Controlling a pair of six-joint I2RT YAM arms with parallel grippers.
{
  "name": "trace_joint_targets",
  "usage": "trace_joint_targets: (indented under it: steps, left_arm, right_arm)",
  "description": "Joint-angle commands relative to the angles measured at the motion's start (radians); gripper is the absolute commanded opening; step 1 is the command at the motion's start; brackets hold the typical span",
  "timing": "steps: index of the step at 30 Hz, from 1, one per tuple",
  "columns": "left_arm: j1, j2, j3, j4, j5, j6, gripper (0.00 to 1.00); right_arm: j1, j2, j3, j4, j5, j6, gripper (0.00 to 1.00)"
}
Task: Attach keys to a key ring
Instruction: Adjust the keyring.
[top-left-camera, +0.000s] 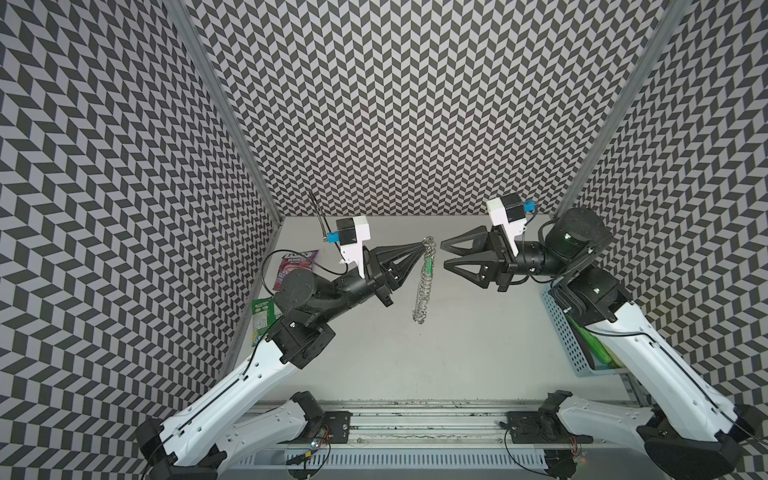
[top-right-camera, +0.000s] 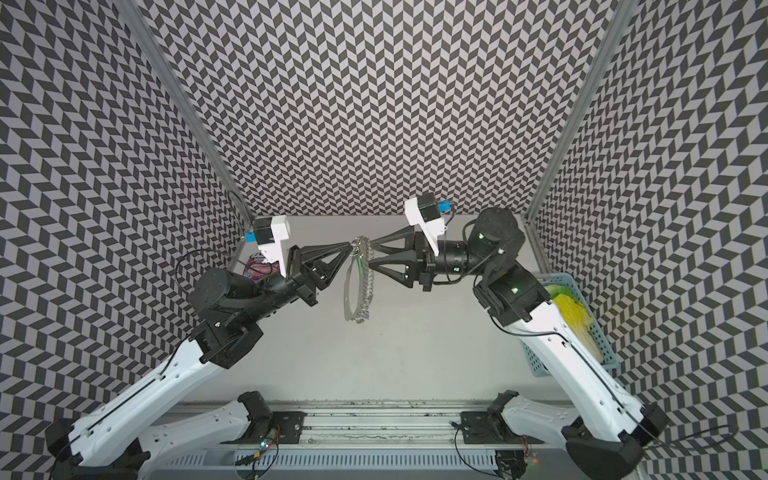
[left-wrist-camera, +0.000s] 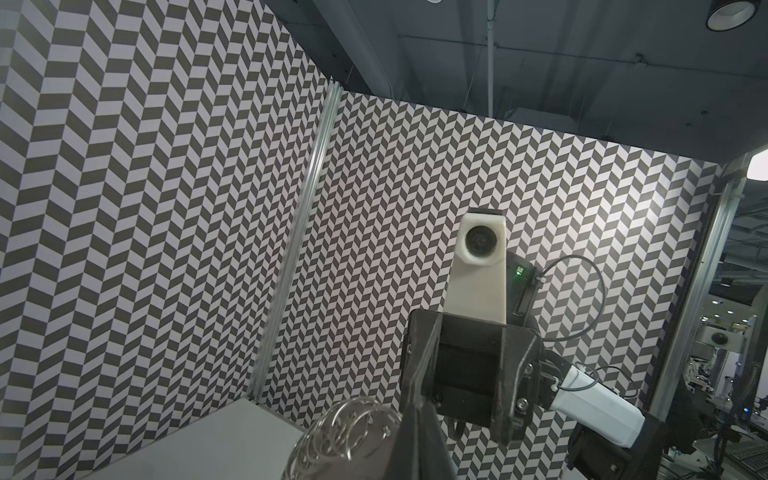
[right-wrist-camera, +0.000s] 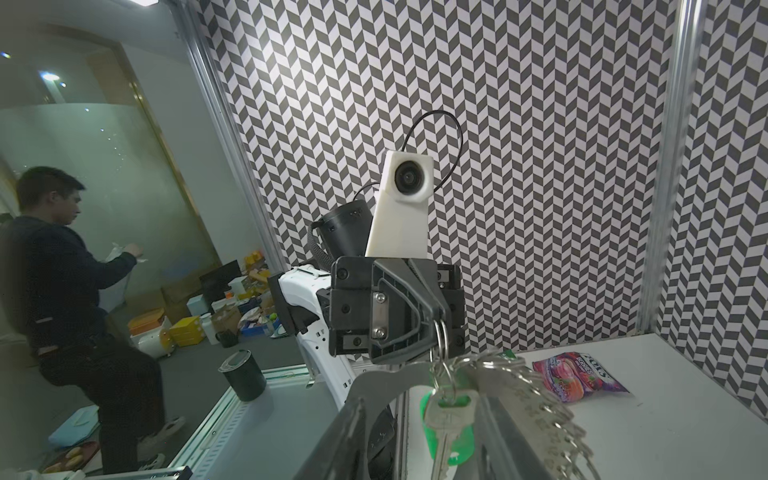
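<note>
My left gripper (top-left-camera: 419, 247) clamped shut on 1 top loop (right-wrist-camera: 441, 336) of the key ring (top-left-camera: 422, 291), which hung above the desk (top-left-camera: 457, 353) | key (right-wrist-camera: 451, 419) and green tag (right-wrist-camera: 466, 441) dangled from a loop just under those tips | my right gripper (top-left-camera: 444, 254) stood half open, empty, near it | I judged: hold left steady, move right slowly, snag no neighbouring loops.
</note>
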Motion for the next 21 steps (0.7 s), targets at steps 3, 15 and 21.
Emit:
trace_joint_targets:
  steps: [3,15,21]
  left_arm:
    - [0.004,-0.007,0.053,0.025,0.026,-0.011,0.0]
    - [0.003,-0.003,0.067,0.02,0.057,-0.027,0.0]
    - [0.002,0.002,0.071,0.018,0.07,-0.034,0.0]
  right_arm:
    - [-0.003,0.009,0.029,0.061,-0.028,0.026,0.44]
    - [-0.003,0.036,0.031,0.064,0.004,0.017,0.4]
    - [-0.003,0.043,0.039,0.073,0.008,0.015,0.4]
